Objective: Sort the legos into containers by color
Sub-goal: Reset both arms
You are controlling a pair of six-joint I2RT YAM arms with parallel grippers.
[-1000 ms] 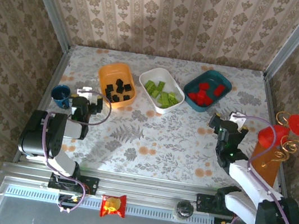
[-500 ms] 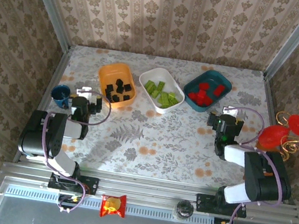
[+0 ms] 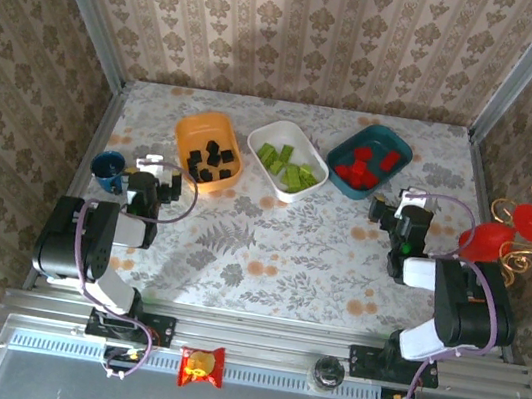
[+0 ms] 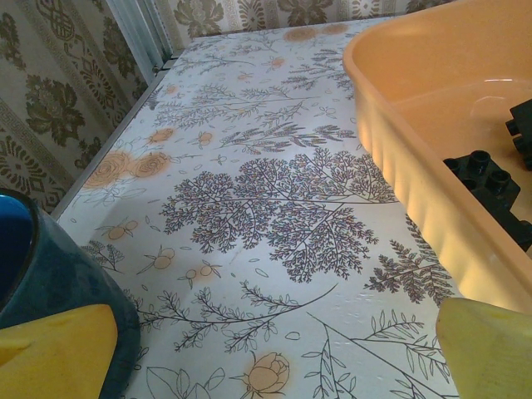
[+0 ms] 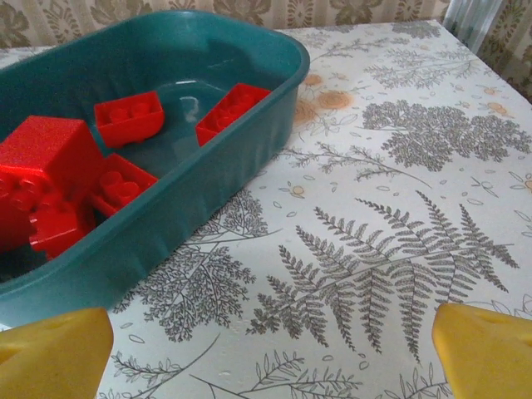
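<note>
A table (image 3: 278, 252) under a pale cloth printed with ferns and orange flowers is enclosed by walls (image 3: 302, 33) of patterned beige wallpaper. A small dark blue cup (image 3: 108, 169) stands upright near its left edge, and a red ornament with curly gold wire (image 3: 518, 221) is at the right edge. A red and yellow snack packet (image 3: 202, 367) lies just below the metal rail (image 3: 254, 337) at the near side.
</note>
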